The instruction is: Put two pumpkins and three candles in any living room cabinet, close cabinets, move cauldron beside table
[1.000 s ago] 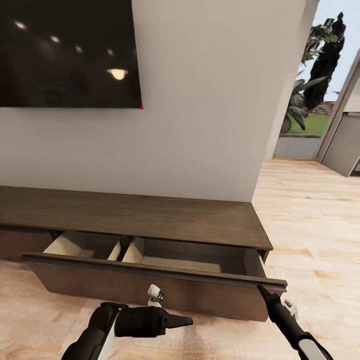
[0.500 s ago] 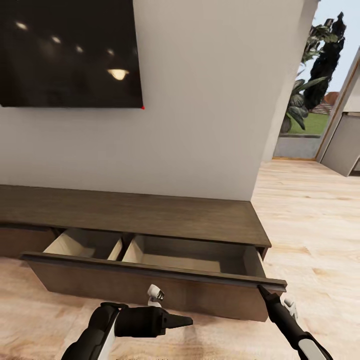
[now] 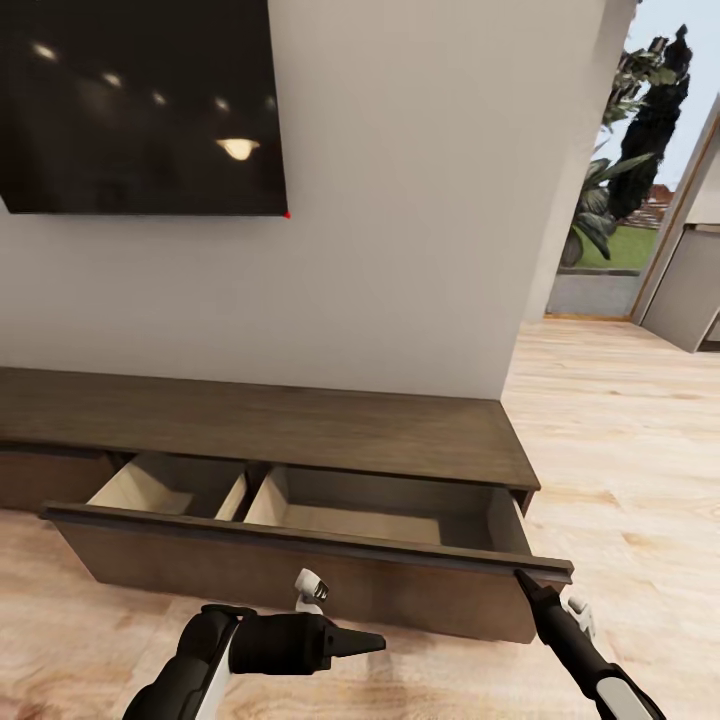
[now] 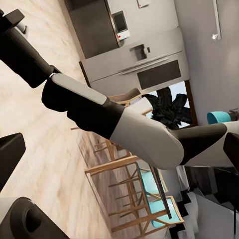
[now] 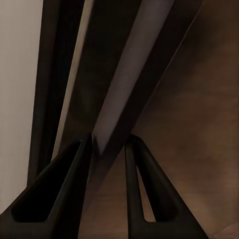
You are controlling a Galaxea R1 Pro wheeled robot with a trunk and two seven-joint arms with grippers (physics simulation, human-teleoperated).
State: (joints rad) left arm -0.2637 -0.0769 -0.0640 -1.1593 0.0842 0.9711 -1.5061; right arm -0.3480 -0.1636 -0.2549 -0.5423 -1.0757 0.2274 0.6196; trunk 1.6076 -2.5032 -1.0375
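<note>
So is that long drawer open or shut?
Open: the drawer is pulled out, its pale compartments exposed, right pincer gripping its top edge.

Light: bright, even daylight on the plain white wall (image 3: 420,200).
Glare: ceiling lamps mirrored in the glossy black wall screen (image 3: 140,100).
Shadow: soft, inside the dark brown wooden cabinet (image 3: 300,440).
Sharpness: right wrist view dim, blurred.

dark brown cabinet (image 3: 300,430), drawer (image 3: 300,575) pulled open
</note>
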